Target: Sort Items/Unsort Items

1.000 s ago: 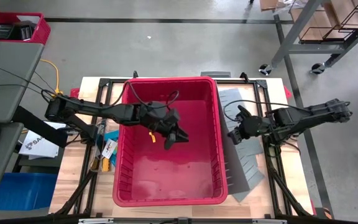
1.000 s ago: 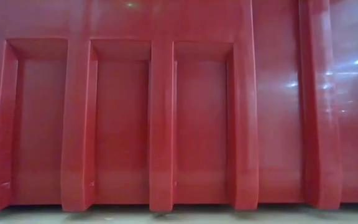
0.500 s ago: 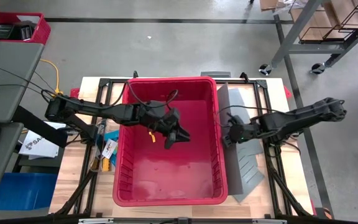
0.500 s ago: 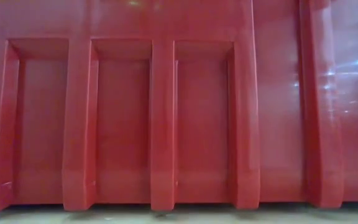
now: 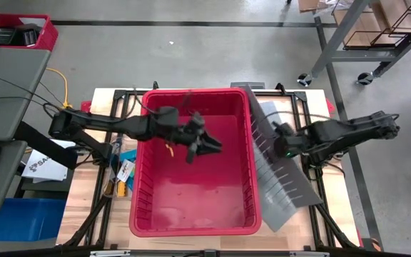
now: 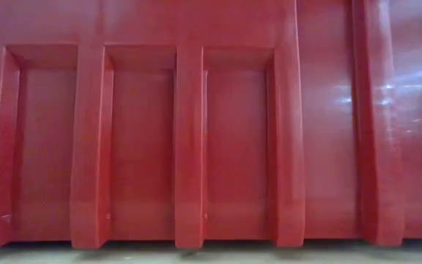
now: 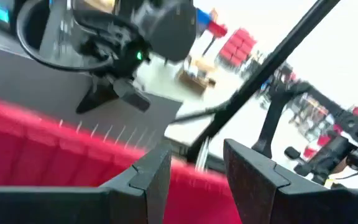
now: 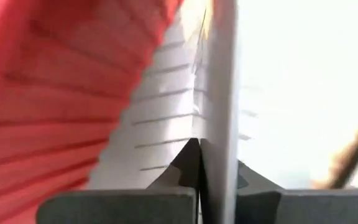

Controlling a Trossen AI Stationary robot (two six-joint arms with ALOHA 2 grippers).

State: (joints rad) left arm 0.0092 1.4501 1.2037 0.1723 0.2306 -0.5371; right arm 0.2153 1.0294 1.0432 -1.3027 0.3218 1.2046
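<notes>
Right gripper [image 5: 282, 145] sits just outside the red bin [image 5: 191, 223], fingers pinched tight on the thin edge of a grey slotted sheet [image 5: 284, 182]. The sheet stands tilted, one edge lifted against the bin's outer wall, probably so it can be moved as a divider or got out of the way.

Left gripper [image 5: 204, 143] hangs over the bin's inside, fingers part-way apart; whether anything is between them I cannot tell. A small yellow-orange piece [image 5: 168, 148] shows behind the fingers, beside the arm, seemingly hanging from it.

Right wrist view confirms the pinch: the sheet's edge [image 8: 219, 112] runs straight between the fingers. Left wrist view shows a gap between its own fingers [image 7: 253, 177] and the other arm beyond the rim. Low view gives only the bin's outer wall [image 6: 196, 147]. Other items lie on the counter [image 5: 84, 207] outside the bin, well behind the left fingers.
</notes>
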